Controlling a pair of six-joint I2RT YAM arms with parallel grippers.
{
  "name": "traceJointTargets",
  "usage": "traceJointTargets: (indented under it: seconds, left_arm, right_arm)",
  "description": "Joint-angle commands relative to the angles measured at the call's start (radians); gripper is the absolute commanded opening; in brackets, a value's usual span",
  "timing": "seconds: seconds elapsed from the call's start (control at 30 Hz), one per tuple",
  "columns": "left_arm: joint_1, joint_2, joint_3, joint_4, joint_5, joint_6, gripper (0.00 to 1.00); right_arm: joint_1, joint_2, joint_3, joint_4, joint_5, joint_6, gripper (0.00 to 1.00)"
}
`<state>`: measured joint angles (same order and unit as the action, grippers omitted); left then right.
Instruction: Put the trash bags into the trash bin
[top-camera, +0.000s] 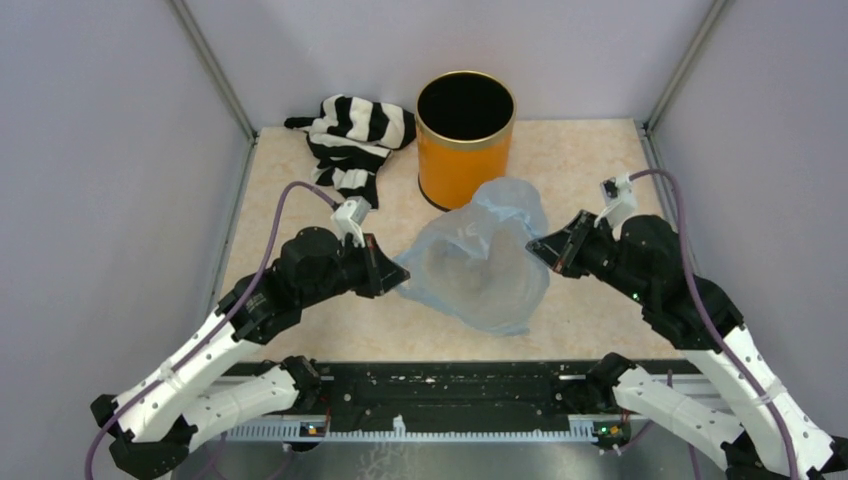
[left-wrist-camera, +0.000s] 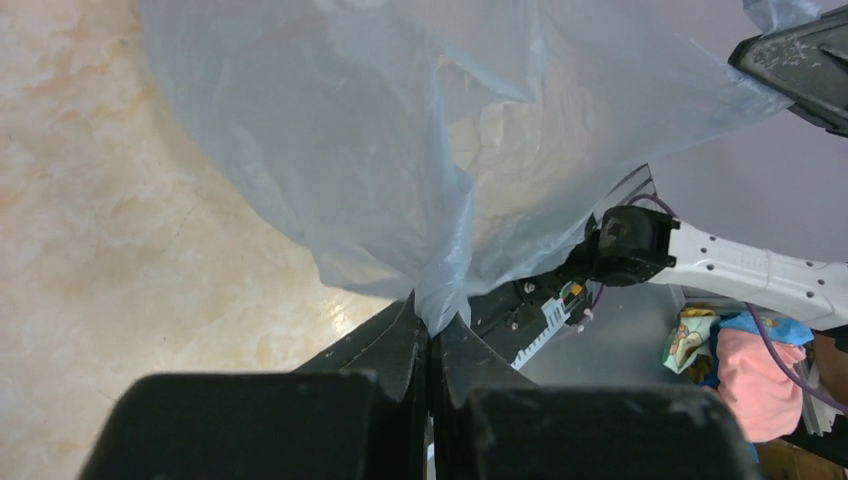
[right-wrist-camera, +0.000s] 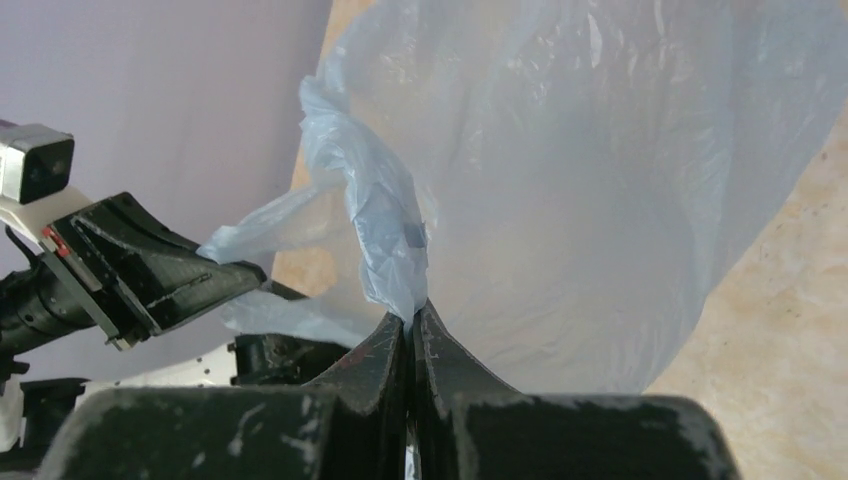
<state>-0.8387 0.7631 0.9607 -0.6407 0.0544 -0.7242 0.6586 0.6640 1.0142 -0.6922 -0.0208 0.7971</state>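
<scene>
Wrist views: left end effector, right end effector each pinch the bag; bin only overhead

In the middle of the top frame I am seeing the trash bag showing a translucent light blue, with the table tinting through it in marbled beige. Just above it the trash bin is glowing orange, its inside showing black and its rim brassy. At upper left the cloth is showing black-and-white stripes. The left gripper and right gripper are looking matte black, scuffed pale, with purple cables.
</scene>
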Motion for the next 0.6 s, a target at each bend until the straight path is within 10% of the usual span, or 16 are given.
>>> traceJointTargets:
  seconds: [0.0,0.57]
  left_arm:
    - [-0.002,0.074,0.142,0.009,0.009,0.051,0.03]
    - [-0.003,0.245,0.496,0.115,-0.180,0.132,0.83]
  right_arm:
    - [0.006,0.057,0.235,-0.075,0.129,-0.091,0.00]
    - [0.007,0.391,0.934,-0.479,0.783,-0.392,0.00]
